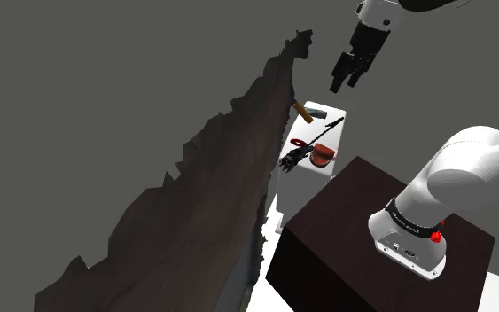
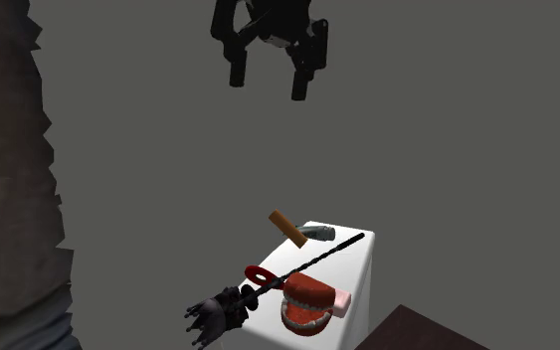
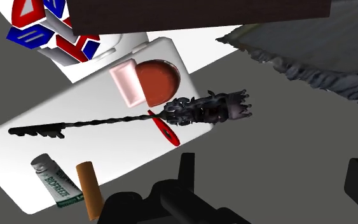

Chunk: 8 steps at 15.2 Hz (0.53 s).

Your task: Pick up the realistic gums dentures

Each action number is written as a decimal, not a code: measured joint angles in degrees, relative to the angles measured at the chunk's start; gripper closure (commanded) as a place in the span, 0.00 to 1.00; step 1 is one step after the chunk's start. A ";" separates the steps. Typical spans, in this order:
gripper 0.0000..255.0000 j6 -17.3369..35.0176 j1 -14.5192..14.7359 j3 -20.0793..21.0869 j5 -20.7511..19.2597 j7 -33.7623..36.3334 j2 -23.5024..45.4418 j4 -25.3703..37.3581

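The dentures [image 2: 305, 303], red gums with a row of white teeth, lie at the near corner of a small white pedestal [image 2: 357, 261] in the second exterior view. From the shoulder they are a red lump [image 1: 323, 157] at the pedestal's end nearest the stand. In the wrist view they show as a red dome [image 3: 158, 83] beside a pink block [image 3: 126, 83]. My black gripper [image 2: 268, 89] hangs high above the pedestal, open, with nothing between its fingers [image 3: 184, 168]. It also hangs in the air over the pedestal's far end in the shoulder view [image 1: 345, 84].
A long black ornate key [image 3: 126, 118] lies across the pedestal beside a small red object [image 3: 165, 130], a brown cylinder [image 3: 91, 191] and a grey tube [image 3: 56, 184]. The dark stand [image 1: 362, 230] adjoins the pedestal. A jagged brown-grey mass [image 1: 212, 195] rises along its other side.
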 measured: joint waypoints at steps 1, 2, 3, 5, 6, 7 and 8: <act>0.00 1.71 -0.05 -0.29 -0.27 -0.66 0.57 -1.33; 0.00 3.54 -0.05 -0.43 -0.44 -1.15 0.78 -3.11; 0.00 5.87 -0.09 -0.77 -0.68 -1.86 1.83 -4.65; 0.00 9.48 -0.41 -1.67 -1.40 -3.47 3.11 -7.36; 0.00 11.61 -0.66 -2.34 -1.84 -4.49 4.21 -8.64; 0.00 13.76 -0.57 -2.57 -1.97 -5.02 5.77 -9.40; 0.00 15.65 -0.58 -2.86 -2.18 -5.60 6.94 -10.27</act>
